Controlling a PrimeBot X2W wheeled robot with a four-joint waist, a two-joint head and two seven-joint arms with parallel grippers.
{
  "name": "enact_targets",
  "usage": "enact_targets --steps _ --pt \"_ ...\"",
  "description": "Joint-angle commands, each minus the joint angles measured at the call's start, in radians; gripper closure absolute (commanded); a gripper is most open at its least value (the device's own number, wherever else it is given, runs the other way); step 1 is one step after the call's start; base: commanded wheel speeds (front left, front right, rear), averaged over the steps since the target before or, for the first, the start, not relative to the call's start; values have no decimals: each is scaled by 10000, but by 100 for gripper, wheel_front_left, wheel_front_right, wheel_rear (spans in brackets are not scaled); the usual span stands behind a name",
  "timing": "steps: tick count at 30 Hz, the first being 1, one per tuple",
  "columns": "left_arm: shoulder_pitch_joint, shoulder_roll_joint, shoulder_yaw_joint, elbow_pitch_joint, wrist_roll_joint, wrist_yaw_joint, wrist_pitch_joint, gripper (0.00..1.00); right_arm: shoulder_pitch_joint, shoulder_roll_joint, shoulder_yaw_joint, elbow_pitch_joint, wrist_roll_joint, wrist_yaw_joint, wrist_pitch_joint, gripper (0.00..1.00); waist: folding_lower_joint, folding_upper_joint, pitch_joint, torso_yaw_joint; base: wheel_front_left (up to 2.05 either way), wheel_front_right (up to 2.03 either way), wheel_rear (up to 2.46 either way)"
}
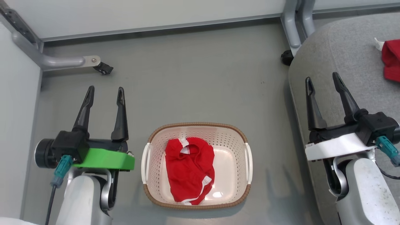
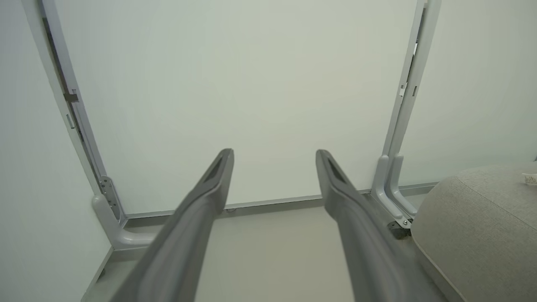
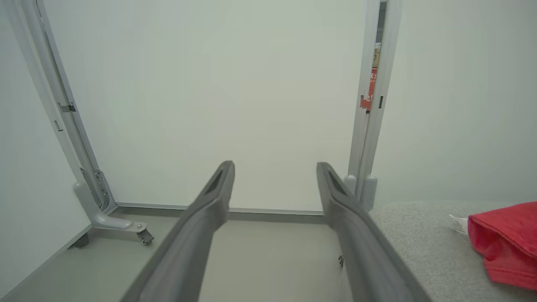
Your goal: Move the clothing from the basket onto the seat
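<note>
A crumpled red garment (image 1: 190, 170) with white stripe trim lies in the cream basket (image 1: 237, 137) on the floor between my arms. A second red garment (image 1: 391, 60) rests on the grey seat (image 1: 347, 50) at the right edge; the right wrist view shows this garment (image 3: 507, 241) with its white tag on the seat (image 3: 419, 243). My left gripper (image 1: 104, 92) is open and empty, left of the basket. My right gripper (image 1: 322, 79) is open and empty over the seat's near-left edge. Each wrist view shows its gripper's open fingers (image 2: 275, 153) (image 3: 275, 164) pointing at the white wall.
White partition walls stand behind and to the left, on grey metal feet with castors (image 1: 103, 67) (image 1: 286, 57). Grey floor (image 1: 193, 78) stretches between the basket and the back wall. In the left wrist view the seat's rounded corner (image 2: 474, 226) sits at the lower right.
</note>
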Motion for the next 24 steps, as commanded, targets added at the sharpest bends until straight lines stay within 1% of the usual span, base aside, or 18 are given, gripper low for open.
enact_targets --steps 1,6,10,17,24 --pt "239 -57 124 -34 2 -33 -1 0 229 -12 44 -71 -37 -7 -4 0 0 0 -262 245 0 0 0" --pt "617 -113 462 -44 30 -73 -1 0 643 -13 193 -256 145 -7 -6 0 0 0 -478 349 0 0 0" --pt "828 -135 551 -62 98 -101 -1 0 994 -12 239 -333 268 -7 -4 0 0 0 -604 407 0 0 0" --pt "1086 -154 651 -64 107 -122 -1 0 1630 -10 233 -467 503 -7 -6 0 0 0 -811 472 0 0 0" --pt "1324 -157 602 -60 -9 -20 -1 0 2053 -10 154 -564 657 -7 -4 0 0 0 -990 482 0 0 0"
